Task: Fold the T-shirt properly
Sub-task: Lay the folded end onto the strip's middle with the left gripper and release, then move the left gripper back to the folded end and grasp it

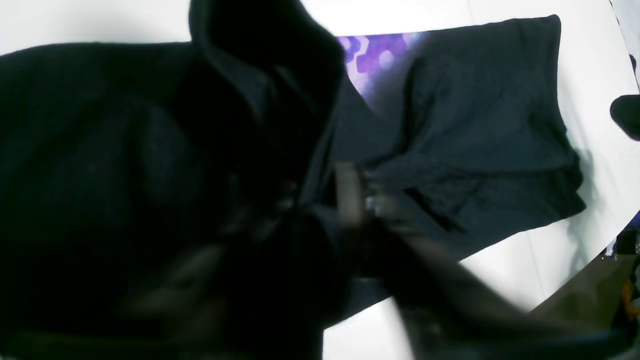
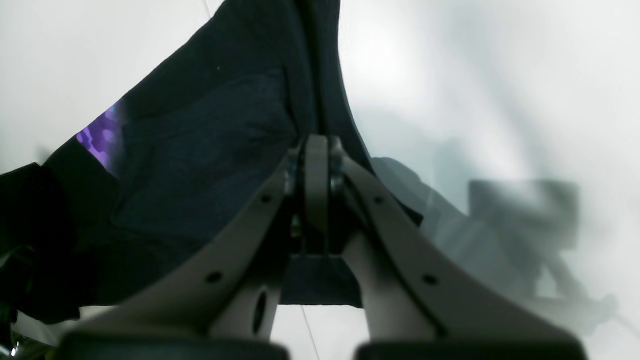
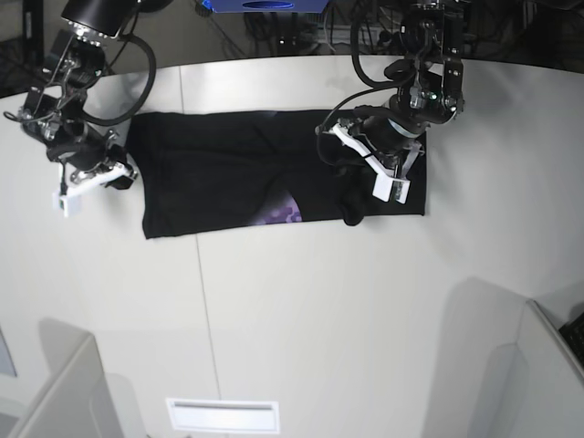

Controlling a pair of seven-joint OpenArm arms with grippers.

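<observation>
Left gripper [image 3: 351, 205]: slightly open around a raised bunch of the T-shirt [image 3: 228, 178], over the garment's end on the base view's right; arm reaches in from the far edge, wrist bent down.
Right gripper [image 2: 316, 150]: fingers shut and empty, above the table beside the opposite edge of the cloth, at the base view's left.
T-shirt: black, spread on the white table [image 3: 301, 310], long axis running between the 2 grippers; purple print [image 3: 281, 214] showing at the near hem.
Judgement: the left gripper is nearer the middle, so the lifted end folds toward the right gripper.
</observation>
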